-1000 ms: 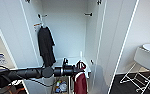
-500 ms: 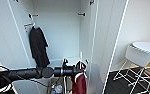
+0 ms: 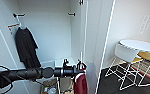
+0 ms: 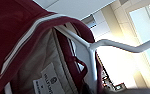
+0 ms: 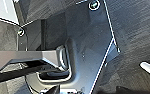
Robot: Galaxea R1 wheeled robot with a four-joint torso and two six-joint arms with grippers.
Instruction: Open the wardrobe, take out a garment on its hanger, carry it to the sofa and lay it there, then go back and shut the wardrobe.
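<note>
Wardrobe [image 3: 53, 32] stands open, black garment [image 3: 27, 48] on a peg at its left. Left gripper [image 3: 77, 68] grips the hanger [image 4: 91, 50] with the maroon jacket [image 3: 80, 83] hanging below, in front of the wardrobe. Right gripper state: cannot tell. White round table [image 3: 141, 46] at right.

A long black garment [image 3: 26, 48] is hung from a black peg [image 3: 18, 15] at the left. A round white table [image 3: 141, 45] is seen at the right on a dark floor [image 3: 111, 83], with white wire-legged chairs [image 3: 126, 53] around it, one fitted with a yellow seat [image 3: 147, 55].
</note>
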